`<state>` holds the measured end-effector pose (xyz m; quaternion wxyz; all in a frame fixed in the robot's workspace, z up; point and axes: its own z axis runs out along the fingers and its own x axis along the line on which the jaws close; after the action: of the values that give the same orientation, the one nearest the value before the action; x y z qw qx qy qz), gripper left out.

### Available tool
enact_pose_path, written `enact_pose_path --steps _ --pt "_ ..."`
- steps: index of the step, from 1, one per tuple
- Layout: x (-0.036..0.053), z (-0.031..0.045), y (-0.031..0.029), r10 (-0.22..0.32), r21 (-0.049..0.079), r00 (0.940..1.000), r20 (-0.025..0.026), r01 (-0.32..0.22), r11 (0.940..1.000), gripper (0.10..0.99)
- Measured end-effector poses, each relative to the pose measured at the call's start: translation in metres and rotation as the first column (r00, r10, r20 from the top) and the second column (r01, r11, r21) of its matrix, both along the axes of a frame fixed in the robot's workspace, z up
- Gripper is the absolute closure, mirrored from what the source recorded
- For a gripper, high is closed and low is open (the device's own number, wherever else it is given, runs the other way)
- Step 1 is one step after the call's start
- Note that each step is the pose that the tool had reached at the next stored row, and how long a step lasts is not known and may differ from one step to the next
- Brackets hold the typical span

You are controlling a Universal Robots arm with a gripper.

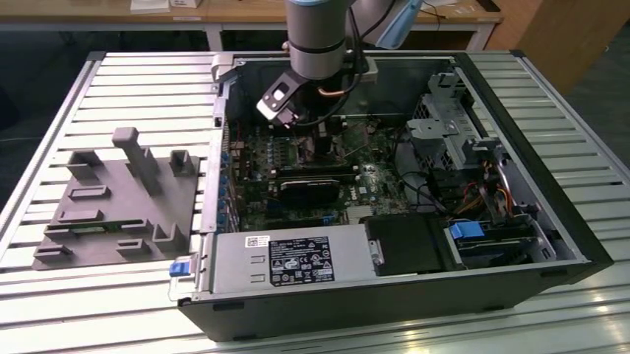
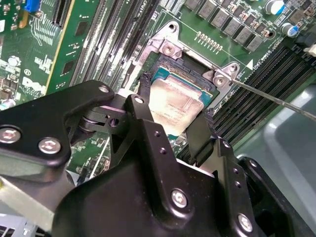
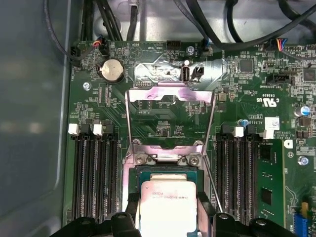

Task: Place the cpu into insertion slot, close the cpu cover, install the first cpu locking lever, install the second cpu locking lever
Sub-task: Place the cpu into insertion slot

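My gripper [image 2: 173, 116] is shut on the cpu [image 2: 174, 104], a flat square chip with a silver-grey top, one black finger [image 2: 142, 104] on each side. The cpu [image 3: 168, 207] hangs just over the insertion slot [image 3: 148, 173], whose rim [image 2: 170, 74] shows around the chip's far edge; I cannot tell whether it touches. The cpu cover [image 3: 170, 94], a thin silver frame, stands swung open beyond the slot, hinged at two screws. Thin wire locking levers [image 3: 211, 128] run along its sides, unlatched. In the exterior view the arm [image 1: 320, 37] reaches down into the computer case.
Long black memory slots [image 3: 94, 177] flank the socket on both sides. A dark fan block [image 1: 310, 188], the power supply [image 1: 285, 262] and a drive cage [image 1: 453, 125] crowd the case. A grey fixture [image 1: 118, 199] lies on the slatted table at the exterior view's left.
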<state>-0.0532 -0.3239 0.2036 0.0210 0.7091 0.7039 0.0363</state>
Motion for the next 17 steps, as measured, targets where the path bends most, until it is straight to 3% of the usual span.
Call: enact_pose_path --steps 17 --pt "-0.0007 -0.0092 0.0005 -0.006 0.000 1.0000 0.0003 0.006 1.0000 0.549"
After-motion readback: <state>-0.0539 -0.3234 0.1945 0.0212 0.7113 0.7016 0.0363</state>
